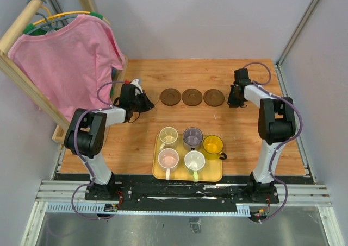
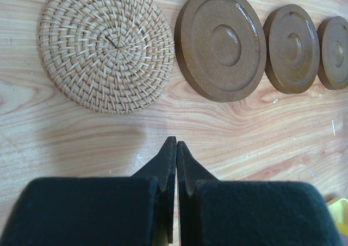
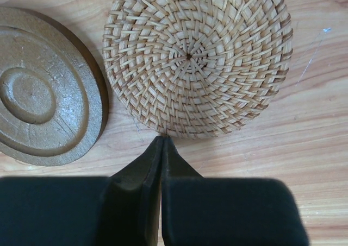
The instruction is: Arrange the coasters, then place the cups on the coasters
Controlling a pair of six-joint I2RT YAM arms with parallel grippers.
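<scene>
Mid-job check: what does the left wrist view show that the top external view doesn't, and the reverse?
Only the left wrist view: the clear weave of a tan coaster, which the left gripper partly blocks from above. Only the top external view: five cups, the right gripper and a pink shirt. Both: three dark brown coasters in a row on the wooden table, the yellow tray (just a corner at the wrist), and the left gripper, shut and empty.
</scene>
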